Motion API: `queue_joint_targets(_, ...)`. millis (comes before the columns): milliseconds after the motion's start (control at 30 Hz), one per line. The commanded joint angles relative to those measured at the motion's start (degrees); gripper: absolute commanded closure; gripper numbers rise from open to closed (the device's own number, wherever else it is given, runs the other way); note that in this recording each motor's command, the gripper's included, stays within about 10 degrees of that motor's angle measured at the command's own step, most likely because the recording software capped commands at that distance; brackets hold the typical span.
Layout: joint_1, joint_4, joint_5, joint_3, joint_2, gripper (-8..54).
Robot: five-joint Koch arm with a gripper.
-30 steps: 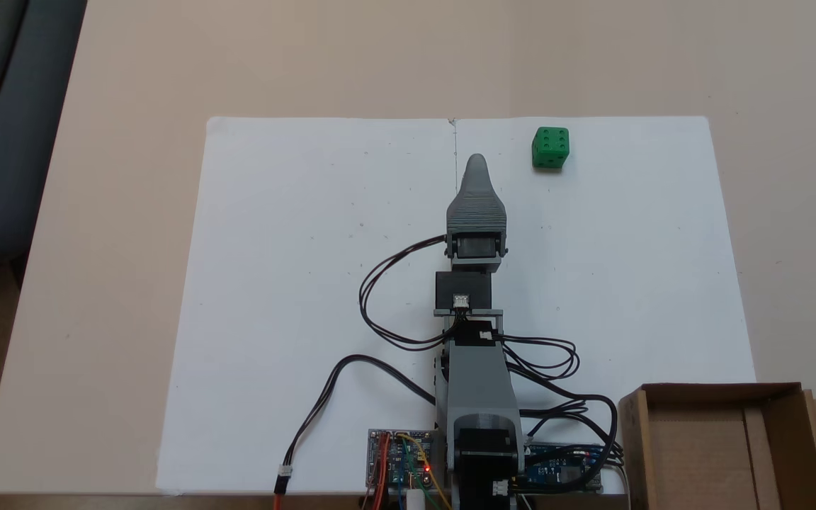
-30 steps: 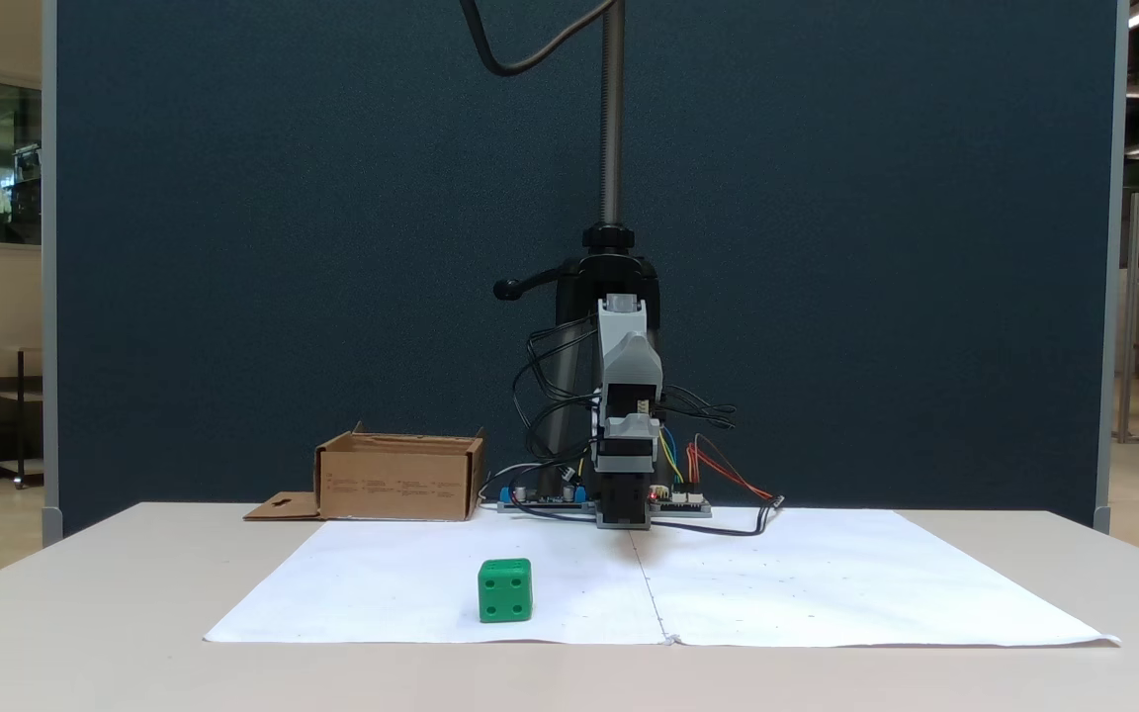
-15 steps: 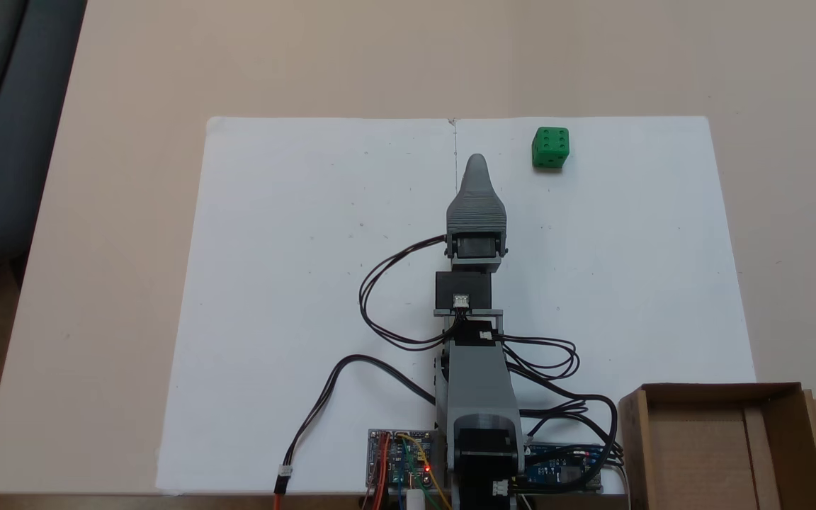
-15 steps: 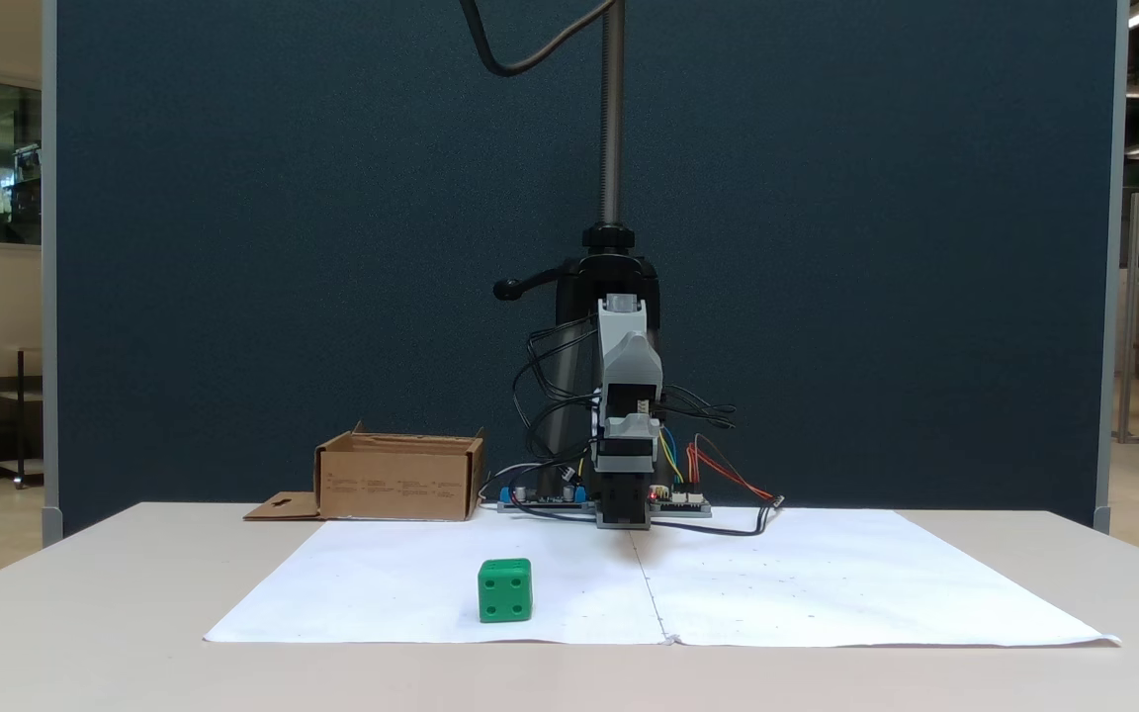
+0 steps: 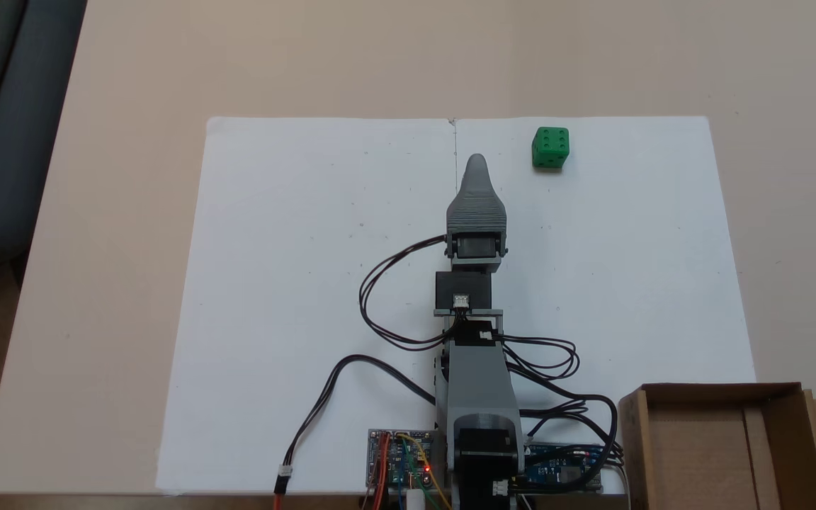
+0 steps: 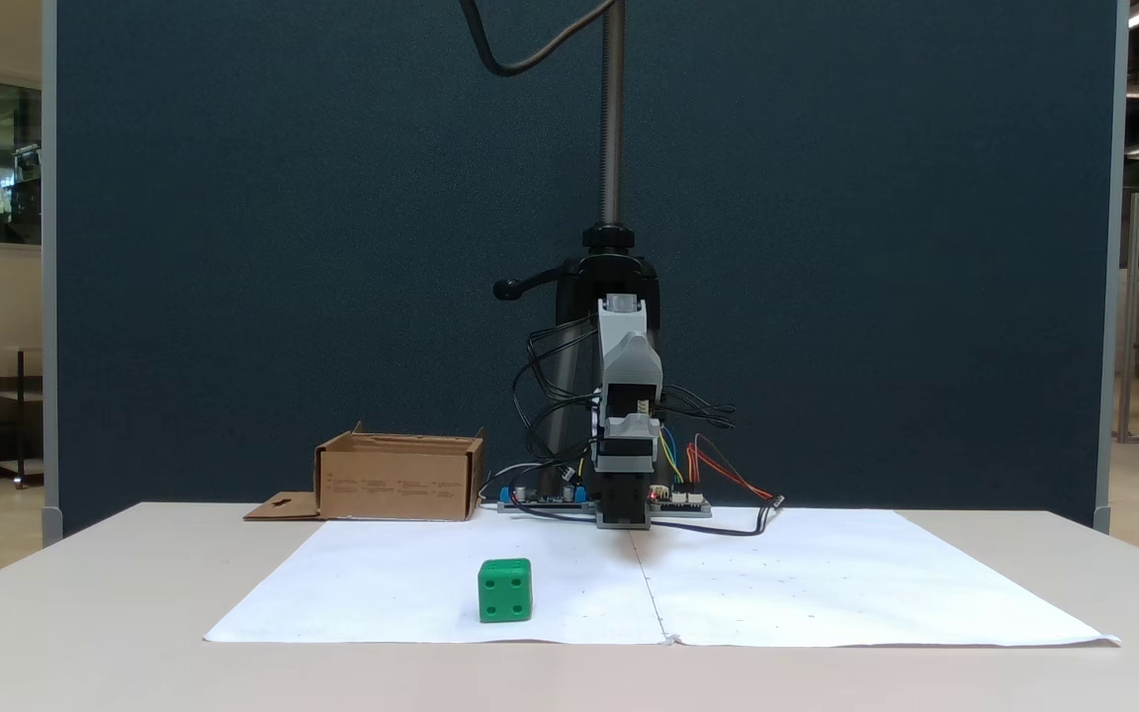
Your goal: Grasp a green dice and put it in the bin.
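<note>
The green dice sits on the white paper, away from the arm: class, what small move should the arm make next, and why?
Probably swing the gripper toward the green dice, rightward in the view from above. The dice lies untouched on the white paper, up and right of the tip, and the bin holds nothing.

We see the green dice point(image 5: 550, 147) as smooth, slightly glossy plastic, the bin point(image 5: 716, 446) as matt brown cardboard, and the gripper point(image 5: 477, 164) as grey plastic with fine printed ridges. White matt paper sheets point(image 5: 295, 283) lie on the smooth beige table point(image 5: 380, 57).
</note>
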Motion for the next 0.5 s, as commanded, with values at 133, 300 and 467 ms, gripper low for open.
queue_joint_targets(133, -0.3, -1.1, -3.7, 3.9, 6.2, 0.8)
queue_joint_targets(300, -0.2, -1.1, -3.7, 3.9, 6.2, 0.8)
queue_joint_targets(467, -0.2, -1.1, -4.0, 3.9, 6.2, 1.1)
